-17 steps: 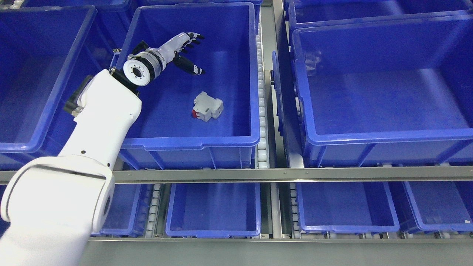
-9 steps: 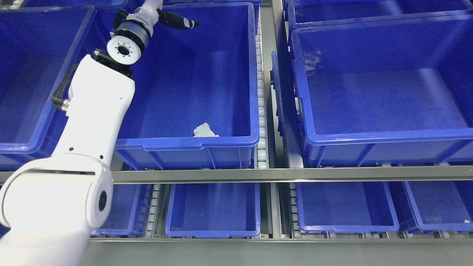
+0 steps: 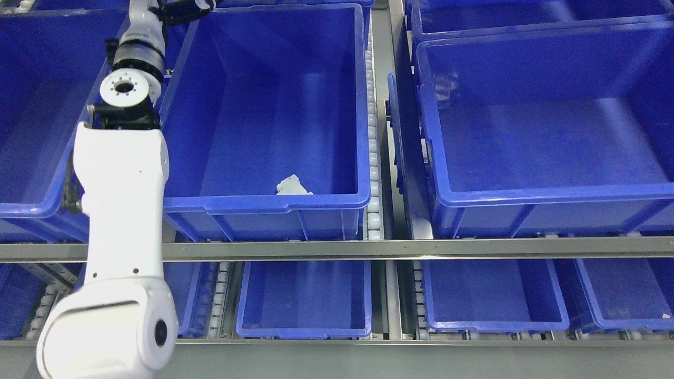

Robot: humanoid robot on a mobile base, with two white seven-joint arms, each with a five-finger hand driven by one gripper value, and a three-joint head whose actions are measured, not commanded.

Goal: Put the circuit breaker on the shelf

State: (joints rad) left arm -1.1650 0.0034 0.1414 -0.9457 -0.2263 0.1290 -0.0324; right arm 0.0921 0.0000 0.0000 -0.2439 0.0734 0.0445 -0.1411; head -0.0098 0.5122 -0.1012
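Since the earlier frame, the left arm (image 3: 118,210) has swung up and leftward, out of the middle blue bin (image 3: 274,202); its hand (image 3: 181,6) now sits at the picture's top edge, mostly cut off, so whether its fingers are wide or curled cannot be told. The circuit breaker (image 3: 293,186) lies inside that bin against the near wall, partly hidden by the rim.

Left arm (image 3: 118,210): glossy white shell, rounded elbow housing with dark round port, small black screw dots. Above the shell, black bracket, white wrist flange (image 3: 125,88) ringed with holes, silver-grey collar, black cabling.
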